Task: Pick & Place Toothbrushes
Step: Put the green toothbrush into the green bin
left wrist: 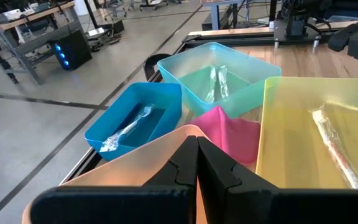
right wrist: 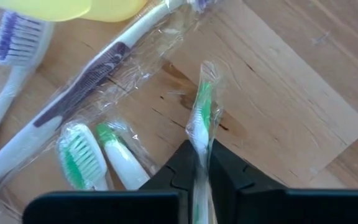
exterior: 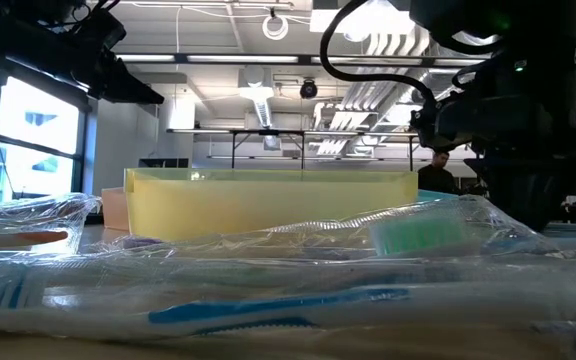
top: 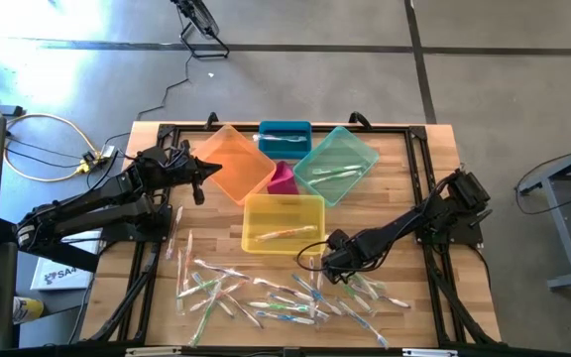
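gripping a green-and-white wrapped toothbrush [right wrist: 201,118], the right gripper [right wrist: 201,163] is down at the table [top: 404,169] just in front of the yellow bin [top: 282,206], at the back edge of the loose toothbrushes [top: 285,297]. its two fingers are closed narrowly on the handle, and the wrapped end stands out past the fingertips over bare wood. beside it lie a brush with a green head [right wrist: 79,162], a long white brush with a dark stripe [right wrist: 86,81] and a brush with purple bristles [right wrist: 8,43], all in clear wrappers.

the loose toothbrushes are spread across the front part of the table, between the two arms' bases. one wrapped brush lies in the yellow bin, one or more in the teal bin [top: 336,164], and one in the blue bin [left wrist: 135,118]. a small pink bin [left wrist: 229,134] sits between them, touching the orange bin [top: 231,164].

the left gripper [left wrist: 197,155] waits at the left edge of the orange bin, raised, fingers pressed together with nothing between them.
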Robot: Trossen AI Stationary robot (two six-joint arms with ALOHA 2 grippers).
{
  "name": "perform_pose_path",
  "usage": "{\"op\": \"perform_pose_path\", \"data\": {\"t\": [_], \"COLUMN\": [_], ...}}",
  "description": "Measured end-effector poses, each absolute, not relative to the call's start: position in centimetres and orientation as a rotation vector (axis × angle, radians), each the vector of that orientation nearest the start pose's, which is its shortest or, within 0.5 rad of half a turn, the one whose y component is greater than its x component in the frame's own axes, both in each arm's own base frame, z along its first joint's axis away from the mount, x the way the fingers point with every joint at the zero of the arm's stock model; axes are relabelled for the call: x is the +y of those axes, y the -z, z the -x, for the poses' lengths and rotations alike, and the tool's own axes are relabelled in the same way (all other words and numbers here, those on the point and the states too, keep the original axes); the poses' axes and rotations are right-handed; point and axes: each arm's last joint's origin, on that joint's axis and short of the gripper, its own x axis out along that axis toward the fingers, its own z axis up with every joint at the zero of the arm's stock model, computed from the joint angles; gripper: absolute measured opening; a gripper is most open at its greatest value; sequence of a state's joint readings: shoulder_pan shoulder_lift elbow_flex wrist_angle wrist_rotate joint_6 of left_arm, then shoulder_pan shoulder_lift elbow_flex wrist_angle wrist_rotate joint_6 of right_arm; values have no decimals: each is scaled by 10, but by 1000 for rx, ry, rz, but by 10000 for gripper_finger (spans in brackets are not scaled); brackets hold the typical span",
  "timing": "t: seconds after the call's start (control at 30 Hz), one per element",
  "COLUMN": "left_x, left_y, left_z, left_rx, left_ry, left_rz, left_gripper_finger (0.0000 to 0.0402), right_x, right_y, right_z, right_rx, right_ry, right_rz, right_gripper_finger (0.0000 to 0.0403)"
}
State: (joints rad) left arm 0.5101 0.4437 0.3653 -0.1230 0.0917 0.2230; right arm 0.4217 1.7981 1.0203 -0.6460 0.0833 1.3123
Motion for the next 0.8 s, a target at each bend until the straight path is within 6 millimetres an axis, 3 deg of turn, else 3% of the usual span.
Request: {"op": "perform_pose_path", "data": {"t": [0.57, 0.8], "left_x": [59, 59], "left_y": [-238, -238], "left_z": [-111, -111], "left_rx": [240, 240], "left_ry": [-393, -393], "left_rz": [-159, -158], "left_gripper_finger": [0, 0], "right_x": [124, 118], "right_y": [-138, -161], "right_z": [-284, -283], "right_rx": [1304, 1253], "right_ry": [624, 568], "right_rz": [-745, -778], "right_gripper_finger": [20, 17]}}
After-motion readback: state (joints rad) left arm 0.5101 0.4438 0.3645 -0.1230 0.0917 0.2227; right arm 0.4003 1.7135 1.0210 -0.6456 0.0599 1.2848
